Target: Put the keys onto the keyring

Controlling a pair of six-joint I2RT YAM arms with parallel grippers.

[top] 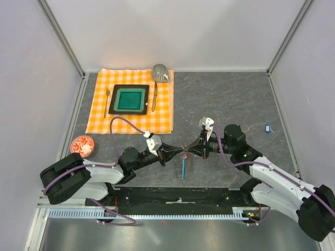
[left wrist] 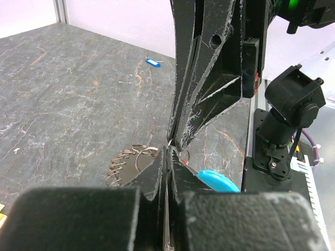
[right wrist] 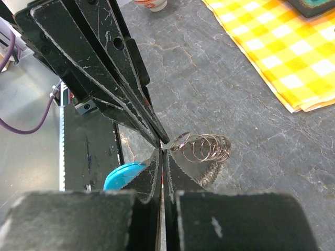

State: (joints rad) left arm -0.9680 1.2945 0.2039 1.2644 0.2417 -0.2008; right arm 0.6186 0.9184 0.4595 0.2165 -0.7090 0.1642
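My two grippers meet tip to tip over the grey table. The left gripper (top: 179, 152) (left wrist: 170, 152) has its jaws pressed together at one end loop of the keyring (left wrist: 127, 162), a thin metal coil lying on the table, which also shows in the right wrist view (right wrist: 205, 148). Its light-blue strip (top: 183, 168) (left wrist: 218, 181) lies just below the tips. The right gripper (top: 189, 151) (right wrist: 162, 150) is shut. The blue key (top: 267, 128) (left wrist: 153, 62) lies alone far right.
An orange checked cloth (top: 99, 117) at the back left carries a green plate (top: 129, 99), a fork (top: 107, 102), a knife (top: 154, 97) and a cup (top: 160, 72). A red-patterned saucer (top: 82, 145) sits at the left edge. White walls enclose the table.
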